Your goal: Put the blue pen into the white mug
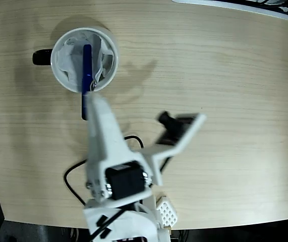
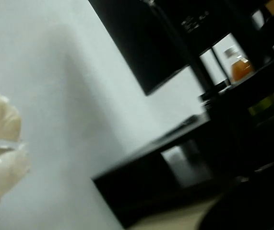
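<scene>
Pen: we saw the slim glossy blue pen (image 1: 87, 65) standing tilted inside the round white mug (image 1: 58, 60), its lower end over the rim.
Gripper (image 1: 90, 98): white fingers at the pen; we could not tell their grip.

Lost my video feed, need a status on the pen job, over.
Gripper above mug rim, jaw state unclear. Blue pen lying across white mug opening, lower end past the rim. Nothing obstructing on table.

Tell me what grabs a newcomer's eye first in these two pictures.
In the fixed view, a round white mug with a black handle stands upper left on the wood-grain table, a glossy blue pen leaning over its near rim. The white arm reaches toward it. The wrist view shows only blurred wall and dark furniture.
</scene>
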